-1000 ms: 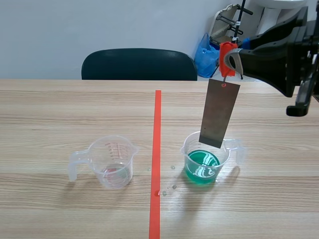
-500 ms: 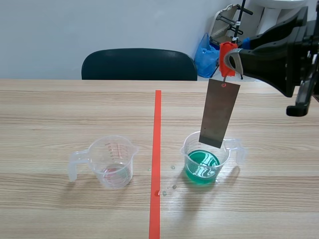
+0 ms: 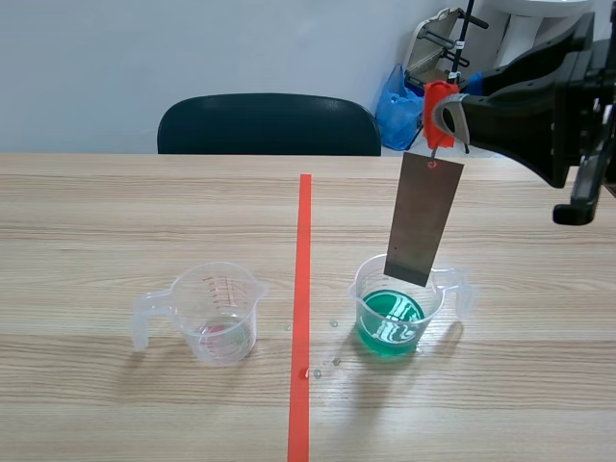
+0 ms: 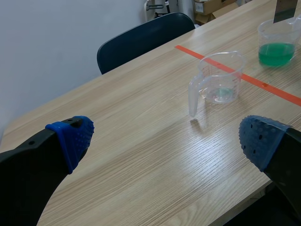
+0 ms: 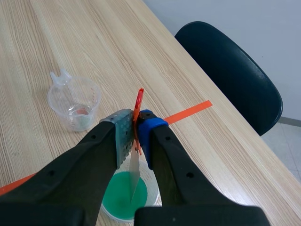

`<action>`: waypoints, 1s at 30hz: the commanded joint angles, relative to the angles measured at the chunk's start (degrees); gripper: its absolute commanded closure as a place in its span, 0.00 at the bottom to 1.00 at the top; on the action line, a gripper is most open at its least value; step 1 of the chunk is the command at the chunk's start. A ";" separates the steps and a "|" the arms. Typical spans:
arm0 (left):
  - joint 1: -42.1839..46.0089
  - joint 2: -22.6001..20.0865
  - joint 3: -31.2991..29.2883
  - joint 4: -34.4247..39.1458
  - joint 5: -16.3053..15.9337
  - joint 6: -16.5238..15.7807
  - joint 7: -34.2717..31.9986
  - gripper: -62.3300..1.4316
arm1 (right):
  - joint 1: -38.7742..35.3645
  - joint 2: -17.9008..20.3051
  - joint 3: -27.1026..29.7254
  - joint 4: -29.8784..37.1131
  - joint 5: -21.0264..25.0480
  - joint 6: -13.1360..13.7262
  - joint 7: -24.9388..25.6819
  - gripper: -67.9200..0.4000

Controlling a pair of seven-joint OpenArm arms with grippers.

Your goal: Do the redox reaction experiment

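My right gripper is raised over the table's right half, shut on a red clip. A grey metal strip hangs from the clip, tilted a little. Its lower edge is at the rim of a clear beaker with green liquid, above the liquid. In the right wrist view the fingers pinch the clip, with the strip hanging over the green beaker. A second clear beaker, nearly empty with a pinkish trace, stands left of the tape line. My left gripper is open, far short of that beaker.
An orange-red tape line runs down the table's middle, with a few droplets beside it. A dark chair stands behind the far edge, and a blue bag lies beyond it. The table's edge is well below my left gripper.
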 commanded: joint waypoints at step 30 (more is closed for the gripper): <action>0.07 0.15 0.02 0.42 -0.74 0.09 -1.01 0.00 | 0.63 -16.26 0.90 -8.09 -9.99 4.76 -2.97 0.98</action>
